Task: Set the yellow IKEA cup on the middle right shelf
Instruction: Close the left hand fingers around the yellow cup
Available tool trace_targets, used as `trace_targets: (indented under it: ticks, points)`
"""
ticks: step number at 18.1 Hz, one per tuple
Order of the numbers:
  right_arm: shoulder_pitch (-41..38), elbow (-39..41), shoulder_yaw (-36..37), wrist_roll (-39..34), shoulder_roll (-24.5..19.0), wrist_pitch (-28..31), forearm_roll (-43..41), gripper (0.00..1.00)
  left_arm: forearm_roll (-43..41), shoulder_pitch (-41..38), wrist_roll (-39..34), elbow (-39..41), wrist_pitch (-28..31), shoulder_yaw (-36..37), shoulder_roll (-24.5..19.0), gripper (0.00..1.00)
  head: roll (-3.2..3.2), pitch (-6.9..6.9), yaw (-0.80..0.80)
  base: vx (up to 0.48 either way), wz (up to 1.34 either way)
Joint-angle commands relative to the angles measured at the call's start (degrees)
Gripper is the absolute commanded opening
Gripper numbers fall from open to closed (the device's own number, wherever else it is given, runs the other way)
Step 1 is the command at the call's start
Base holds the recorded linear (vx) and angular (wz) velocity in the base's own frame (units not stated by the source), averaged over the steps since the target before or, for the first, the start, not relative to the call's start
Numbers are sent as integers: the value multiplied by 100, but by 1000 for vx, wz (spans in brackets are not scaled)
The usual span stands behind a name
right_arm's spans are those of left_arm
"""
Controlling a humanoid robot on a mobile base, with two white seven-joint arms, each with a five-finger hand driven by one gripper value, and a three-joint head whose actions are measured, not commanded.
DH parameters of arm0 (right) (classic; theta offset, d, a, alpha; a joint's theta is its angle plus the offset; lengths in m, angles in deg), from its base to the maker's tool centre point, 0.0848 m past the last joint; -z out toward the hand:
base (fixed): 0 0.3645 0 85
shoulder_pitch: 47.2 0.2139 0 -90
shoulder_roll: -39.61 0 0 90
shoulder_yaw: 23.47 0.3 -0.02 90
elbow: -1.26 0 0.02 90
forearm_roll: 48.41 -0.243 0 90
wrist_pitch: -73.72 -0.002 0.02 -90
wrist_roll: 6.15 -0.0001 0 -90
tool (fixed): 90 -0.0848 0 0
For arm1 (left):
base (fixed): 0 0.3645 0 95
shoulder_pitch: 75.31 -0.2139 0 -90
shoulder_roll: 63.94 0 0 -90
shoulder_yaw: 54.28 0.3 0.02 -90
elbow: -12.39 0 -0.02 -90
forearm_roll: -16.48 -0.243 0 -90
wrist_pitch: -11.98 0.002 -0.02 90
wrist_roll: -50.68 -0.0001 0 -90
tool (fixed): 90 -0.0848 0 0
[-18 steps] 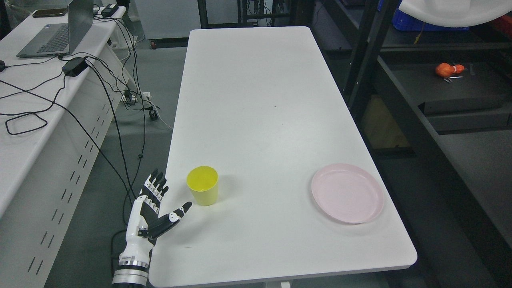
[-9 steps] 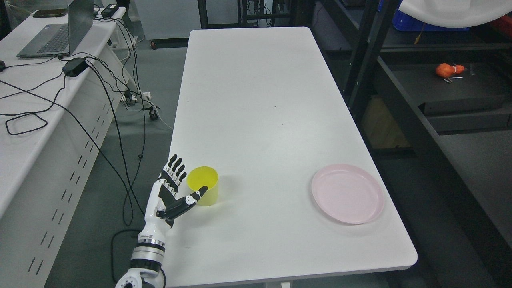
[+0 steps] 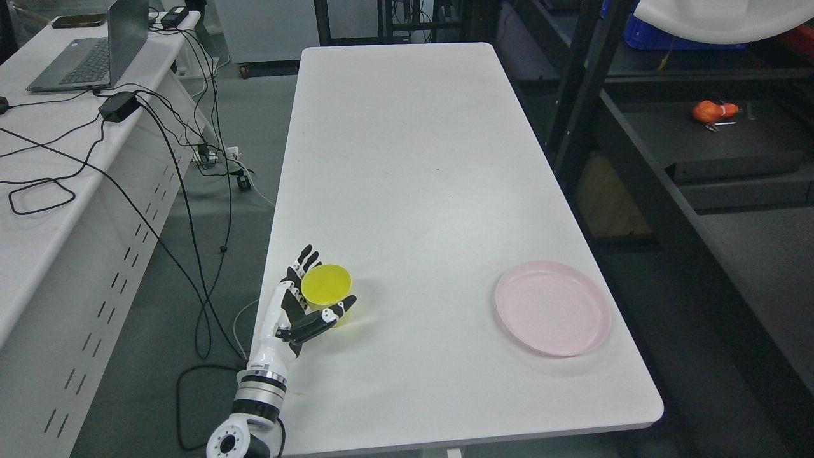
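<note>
A smooth, matt white table point(image 3: 413, 159) carries a yellow cup point(image 3: 327, 291) of plain, slightly glossy plastic and a pale pink plate point(image 3: 552, 306), also plastic by its look, with a soft sheen on the rim; the robot's left hand point(image 3: 299, 312) shows glossy white shell segments and black jointed fingers point(image 3: 308, 256), with a ribbed metallic wrist band; dark, matt metal shelving point(image 3: 642, 184) stands beside the table; black rubbery cables point(image 3: 184, 191) trail over a matt grey floor point(image 3: 159, 356).
</note>
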Motion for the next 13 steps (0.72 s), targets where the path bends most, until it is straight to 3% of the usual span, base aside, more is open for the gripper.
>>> trace_targets:
  ticks: [1,6,9,11,13]
  points:
    - [-79,0,-97,-5,100,0,-141,99,2,205,1,-956,18,319,-100,97,0,0,0,0,0]
    - [-79,0,-97,-5,100,0,-141,99,11,205,-7,-1036,1,170,-100,76,0,0,0,0,0]
    - [-79,0,-97,-5,100,0,-141,99,54,205,-16,-1019,-191,-6,-100,50,0,0,0,0,0]
    - [-79,0,-97,-5,100,0,-141,99,221,196,-16,-993,-630,-102,-100,25,0,0,0,0,0]
    - [-79,0,-97,-5,100,0,-141,99,309,179,-16,-853,-929,-190,-100,9,0,0,0,0,0]
